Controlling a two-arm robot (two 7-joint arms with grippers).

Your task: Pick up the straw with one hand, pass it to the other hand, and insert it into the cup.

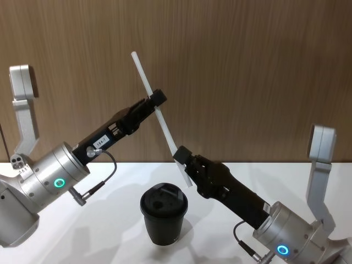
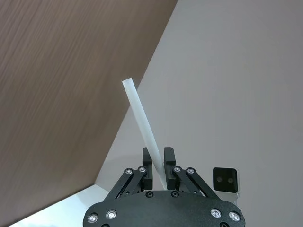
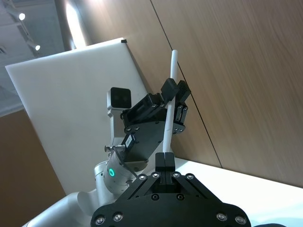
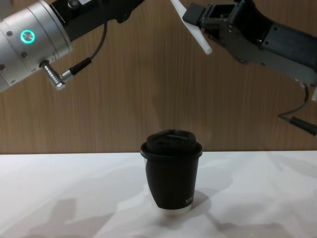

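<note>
A brown wood-grain wall [image 1: 247, 66] stands behind a white table [image 1: 110, 187]. The left arm reaches up and inward from the left edge, with a green ring lit on its silver wrist. Its left gripper [image 1: 157, 100] is raised high above the table, and its fingers are drawn narrow around the upper part of the straw [image 1: 165, 129]. In the left wrist view the straw passes between the two pads, with its free end sticking out past them. The right arm comes up from the lower right corner. Its right gripper [image 1: 182, 157] is lower than the left one, above and a little to the right of the cup [image 1: 164, 217], and its fingers pinch the straw close to the bottom end. The black cup stands upright on the table with its lid on, between the two arms and well below both grippers. The straw is held in the air at a tilt, with its top leaning left and its bottom end above the cup's right side, clear of the lid.
</note>
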